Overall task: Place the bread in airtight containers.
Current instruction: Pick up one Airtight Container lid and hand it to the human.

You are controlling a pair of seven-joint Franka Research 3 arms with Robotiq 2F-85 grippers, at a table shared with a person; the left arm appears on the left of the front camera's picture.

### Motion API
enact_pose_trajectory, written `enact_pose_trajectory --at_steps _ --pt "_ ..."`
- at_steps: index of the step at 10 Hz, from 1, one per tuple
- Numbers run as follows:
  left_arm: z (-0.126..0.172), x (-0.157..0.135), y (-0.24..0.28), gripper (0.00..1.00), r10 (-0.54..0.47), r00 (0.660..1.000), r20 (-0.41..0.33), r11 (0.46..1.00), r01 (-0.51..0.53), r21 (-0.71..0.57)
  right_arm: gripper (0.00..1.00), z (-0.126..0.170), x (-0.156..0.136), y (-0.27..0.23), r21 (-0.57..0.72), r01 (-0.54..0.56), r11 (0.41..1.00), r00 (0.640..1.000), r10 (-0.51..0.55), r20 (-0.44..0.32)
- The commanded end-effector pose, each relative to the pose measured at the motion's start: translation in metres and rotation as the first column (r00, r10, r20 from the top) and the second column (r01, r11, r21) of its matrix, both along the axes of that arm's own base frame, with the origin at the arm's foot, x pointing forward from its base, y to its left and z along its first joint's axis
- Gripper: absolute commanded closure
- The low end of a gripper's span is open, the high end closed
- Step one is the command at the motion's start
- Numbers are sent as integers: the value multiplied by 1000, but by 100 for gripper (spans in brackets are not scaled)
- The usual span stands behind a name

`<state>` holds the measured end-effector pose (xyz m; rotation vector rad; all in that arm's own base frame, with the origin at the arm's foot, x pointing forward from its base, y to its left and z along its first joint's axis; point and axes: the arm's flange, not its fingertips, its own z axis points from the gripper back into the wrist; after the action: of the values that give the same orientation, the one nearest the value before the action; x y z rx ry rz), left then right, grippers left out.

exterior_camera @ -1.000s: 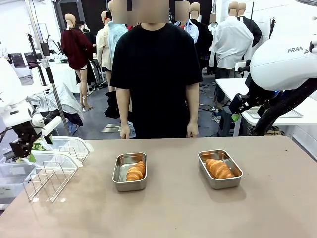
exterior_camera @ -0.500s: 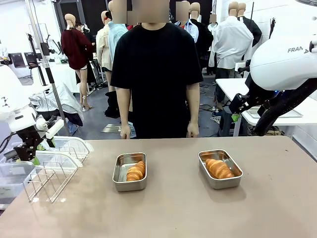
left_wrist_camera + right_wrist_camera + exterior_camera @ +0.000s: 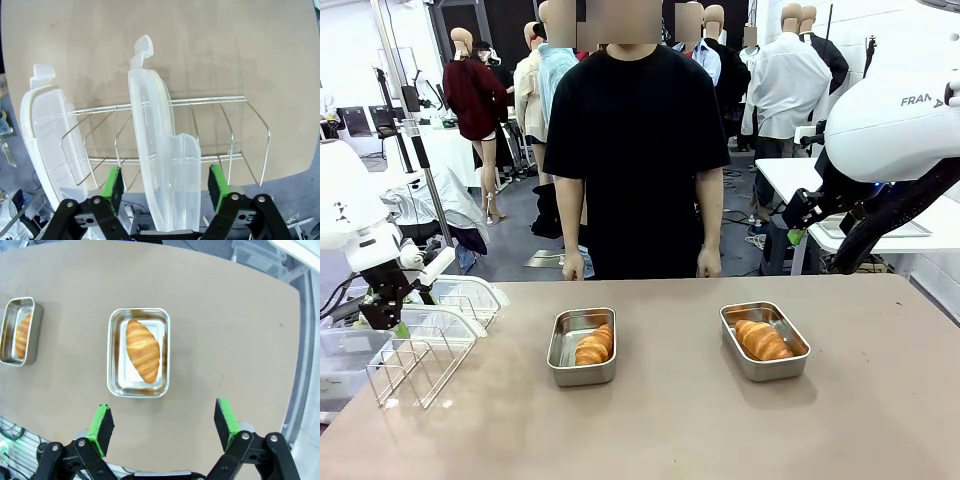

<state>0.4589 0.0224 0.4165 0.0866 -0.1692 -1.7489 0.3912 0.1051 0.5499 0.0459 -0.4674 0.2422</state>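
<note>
Table (image 3: 670,430): wrist views show left gripper (image 3: 165,185) spread astride a lid (image 3: 150,150); right gripper (image 3: 163,419) spread.

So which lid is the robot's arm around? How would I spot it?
Look at the wire rack at the table's left end, where two see-through lids stand on edge. It is the lid between the left gripper's green pads; the other lid stands outside them.

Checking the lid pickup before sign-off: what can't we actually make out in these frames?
- Left wrist view: lower edge of the lid, between the jaws of the left gripper, is hidden behind the gripper body, so its seat in the wire rack is hidden too.
- Front view: those jaws are too small against the clear bins.
- Right wrist view: far container is cut by the picture's left edge.
</note>
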Motion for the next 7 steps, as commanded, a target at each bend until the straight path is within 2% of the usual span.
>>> enact_pose_trajectory --at_steps 1,3,4,7 --pt "4 2 3 54 -14 1000 20 1000 15 -5 0 0 0 0 1 0 1000 1000 0 0" --pt "7 2 4 93 -20 1000 12 1000 20 3 0 0 0 0 1 0 1000 1000 0 0" --pt "7 4 4 100 -16 1000 7 1000 16 2 0 0 0 0 1 0 1000 1000 0 0" --pt "7 5 3 100 -16 1000 -5 1000 16 3 0 0 0 0 1 0 1000 1000 0 0"
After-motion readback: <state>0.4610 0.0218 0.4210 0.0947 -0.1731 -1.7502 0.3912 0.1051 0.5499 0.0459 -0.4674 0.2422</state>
